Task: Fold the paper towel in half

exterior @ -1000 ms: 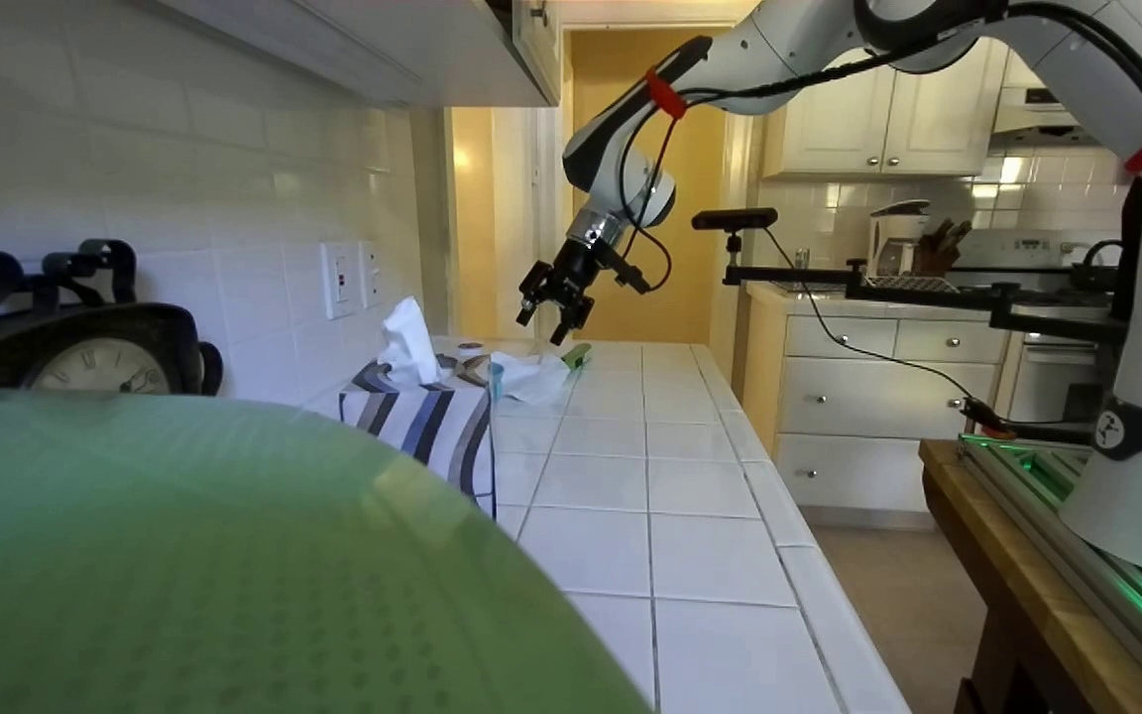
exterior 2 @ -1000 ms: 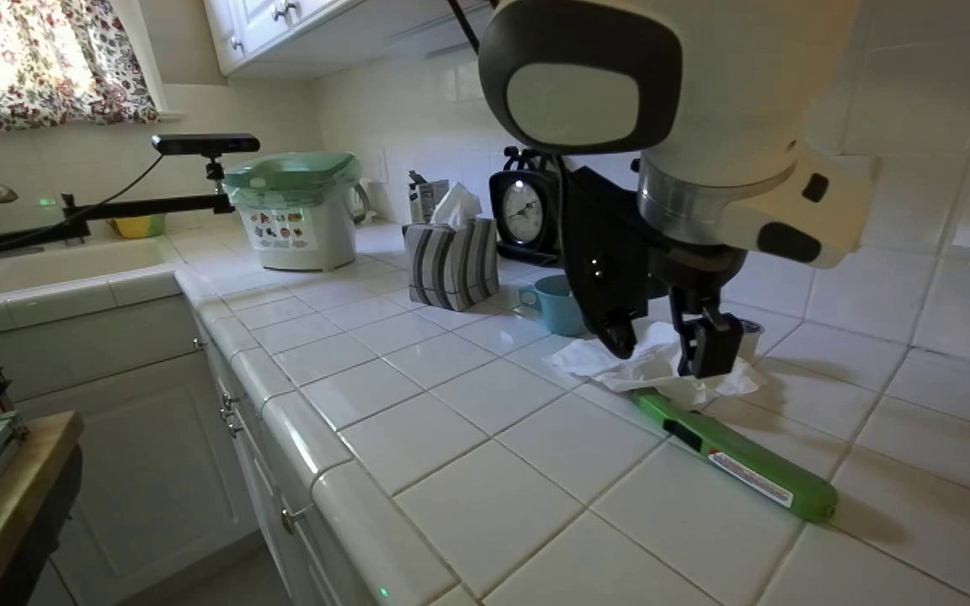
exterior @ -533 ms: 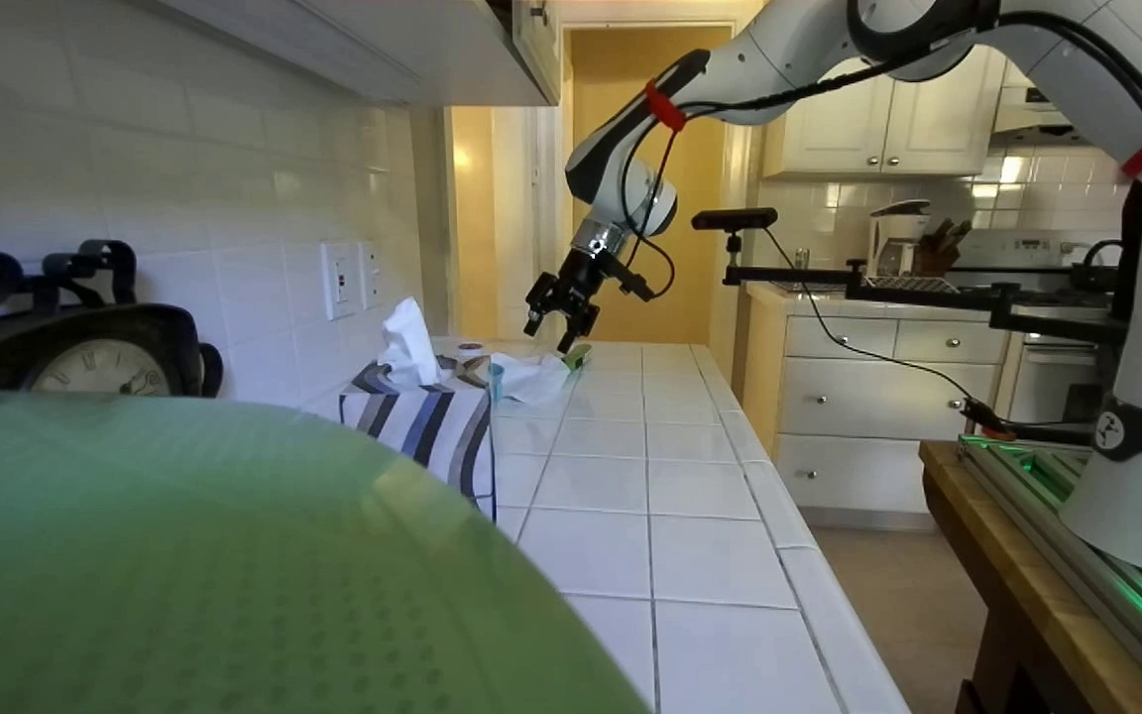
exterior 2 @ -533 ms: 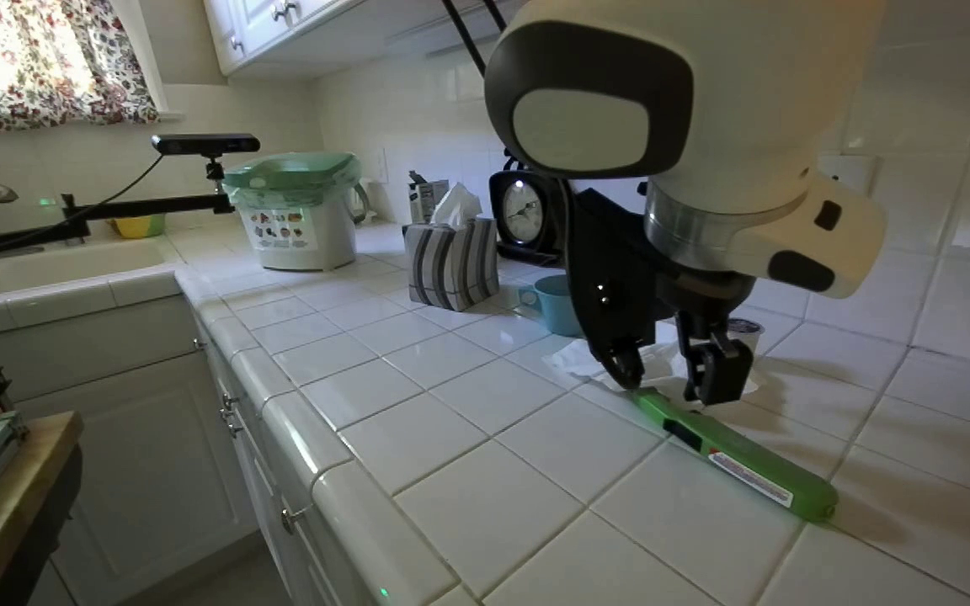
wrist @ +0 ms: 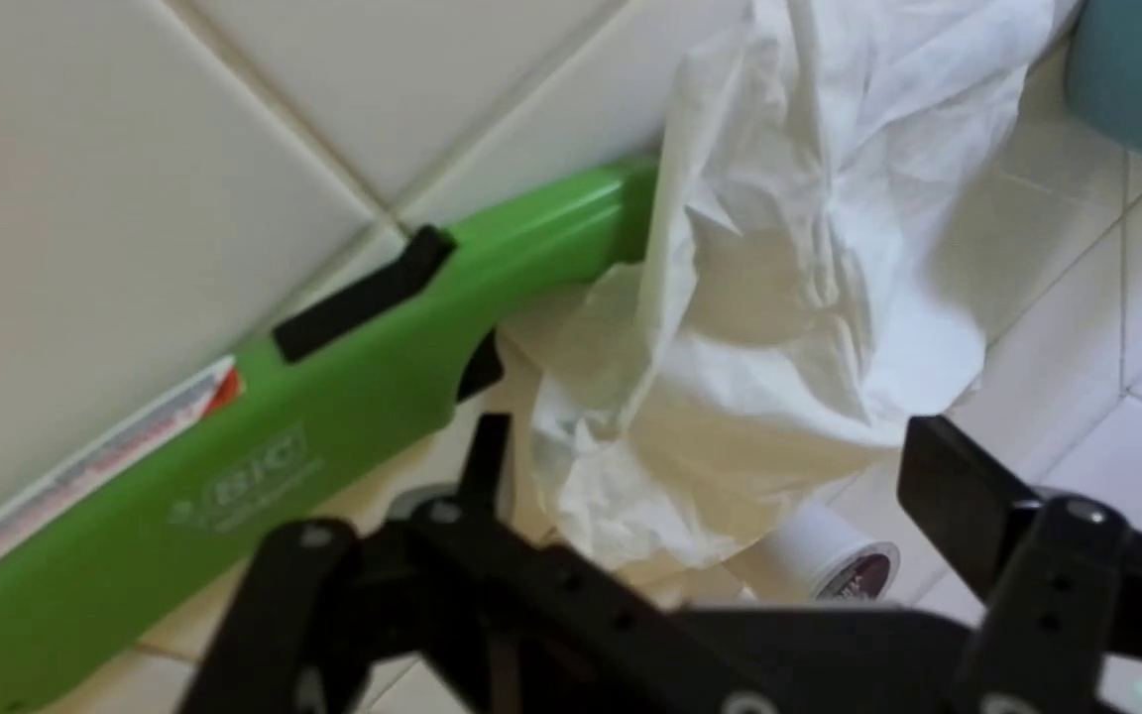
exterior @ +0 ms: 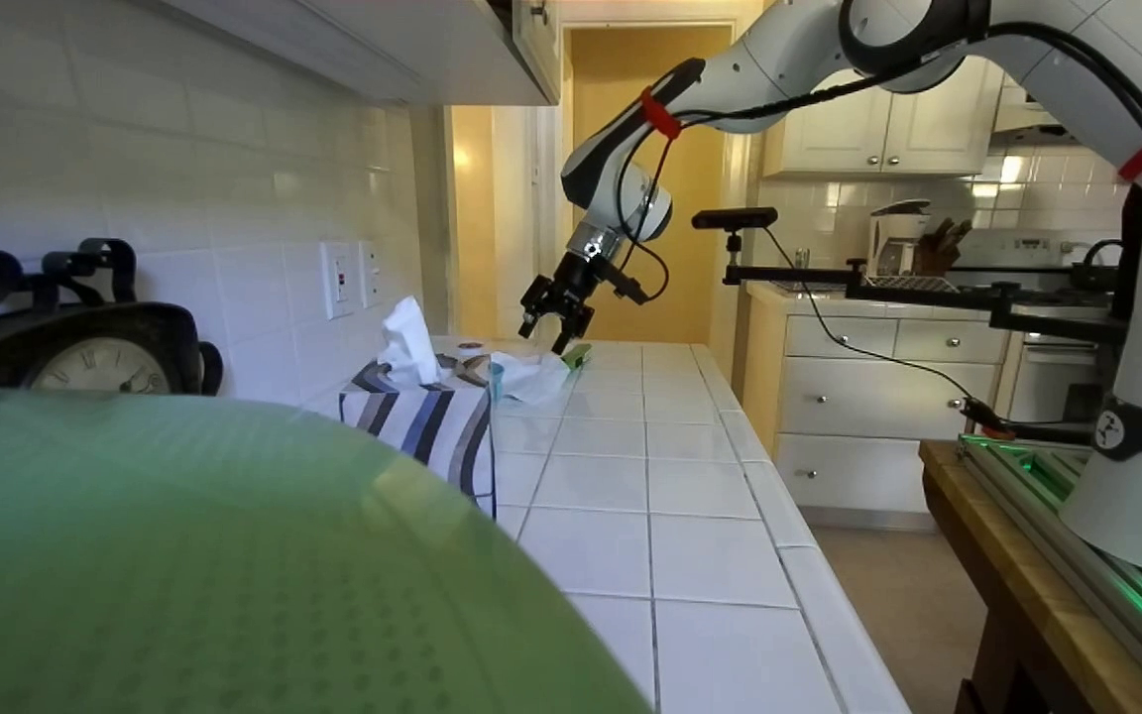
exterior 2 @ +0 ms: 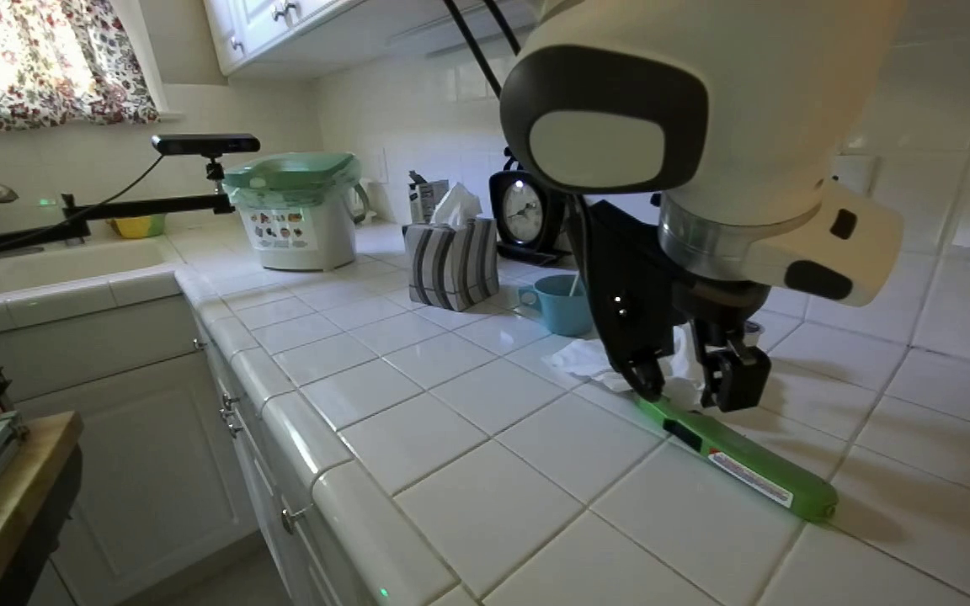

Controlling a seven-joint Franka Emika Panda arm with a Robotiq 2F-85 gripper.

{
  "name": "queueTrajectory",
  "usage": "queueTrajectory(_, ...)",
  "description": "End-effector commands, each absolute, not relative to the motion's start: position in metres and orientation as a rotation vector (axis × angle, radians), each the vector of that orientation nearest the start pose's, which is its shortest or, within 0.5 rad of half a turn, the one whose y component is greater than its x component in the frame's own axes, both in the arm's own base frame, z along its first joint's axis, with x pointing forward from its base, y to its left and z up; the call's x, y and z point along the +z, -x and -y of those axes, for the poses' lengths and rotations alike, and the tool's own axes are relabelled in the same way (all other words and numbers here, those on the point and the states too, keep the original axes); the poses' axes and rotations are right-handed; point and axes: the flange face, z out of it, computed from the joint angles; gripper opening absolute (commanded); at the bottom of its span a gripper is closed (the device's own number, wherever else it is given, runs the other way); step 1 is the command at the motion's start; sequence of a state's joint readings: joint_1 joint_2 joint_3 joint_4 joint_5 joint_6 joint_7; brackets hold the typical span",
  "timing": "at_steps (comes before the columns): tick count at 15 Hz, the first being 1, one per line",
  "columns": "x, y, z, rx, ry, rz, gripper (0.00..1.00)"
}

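Above the tiled counter (exterior 2: 493, 497), poised over the work, the gripper (wrist: 708, 451) is spread wide: 2 fingers well apart, nothing gripped. In an exterior view, 1 finger overlaps the tip of the green lighter (exterior 2: 742, 449); whether they touch cannot be told. No contact with the paper is evident in the wrist view.

Beneath, the paper towel (wrist: 769, 337) lies rumpled on the counter, part of it framed by the fingers. No clean crease is visible. Judgement: grasp not made, fold not started.

Risks, in order of concern:
1. Snagging. The lighter's front end passes out of sight under the towel's edge; a low pinch could catch it, or the lifted towel could drag across it.
2. Poor grip. Thin paper on glazed tile gives little to bite on; fingers meeting too high would likely take air, and fingers meeting mid-towel a bunched wad instead of an edge.
3. Disturbance. A white pod (wrist: 829, 555) sits at the towel's margin and could be knocked by a descending finger.
4. Overreach. Near the opposite end stands a blue mug (wrist: 1141, 89); a long sweep of the fold could strike it.

Farther out, in both exterior views, a striped tissue box (exterior 2: 451, 269) and a dark clock (exterior 2: 524, 210) stand well apart from the gripper; neither is judged a hazard.
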State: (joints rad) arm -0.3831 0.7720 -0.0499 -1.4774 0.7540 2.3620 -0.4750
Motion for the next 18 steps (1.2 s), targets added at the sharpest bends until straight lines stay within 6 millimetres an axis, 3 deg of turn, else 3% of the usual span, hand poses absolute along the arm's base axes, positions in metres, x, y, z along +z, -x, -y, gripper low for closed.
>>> queueTrajectory(1,0.2275,-0.6811,0.3005,-0.481,2.606,-0.59,0.82)
queueTrajectory(4,0.2238,-0.6823,0.3041,-0.486,2.598,-0.591,0.72)
queueTrajectory(5,0.2226,-0.6824,0.3057,-0.489,2.598,-0.594,0.59)
queueTrajectory(10,0.2219,-0.683,0.3102,-0.493,2.591,-0.597,0.43)
queueTrajectory(12,0.2219,-0.6832,0.3098,-0.496,2.585,-0.597,0.29)
queueTrajectory(13,0.2226,-0.6832,0.3097,-0.497,2.584,-0.597,0.29)
queueTrajectory(15,0.2227,-0.6834,0.3091,-0.498,2.58,-0.596,0.04)
queueTrajectory(18,0.2231,-0.6827,0.3084,-0.499,2.579,-0.595,0.0)
